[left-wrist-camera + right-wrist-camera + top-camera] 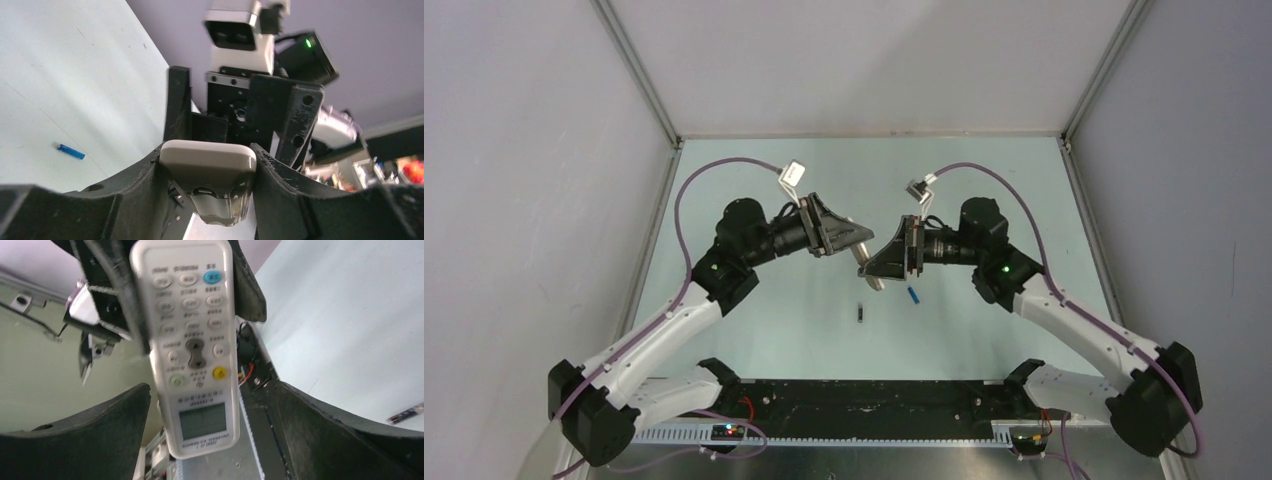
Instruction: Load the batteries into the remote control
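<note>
The left gripper [209, 156] pinches the remote control [192, 340] by its sides, held above mid-surface [754, 180]. The right gripper [214, 400] is spread wide around its screen end. The blue battery [913, 294] and the black battery [861, 314] lie on the surface just nearer, black to the left.

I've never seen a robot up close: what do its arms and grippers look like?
The left arm and right arm wear white shells low down, black joints and wrists above. A purple cable loops along each to a small silver camera box. A green light glows at each wrist. The left gripper and right gripper are black wedges with two thick fingers.
</note>
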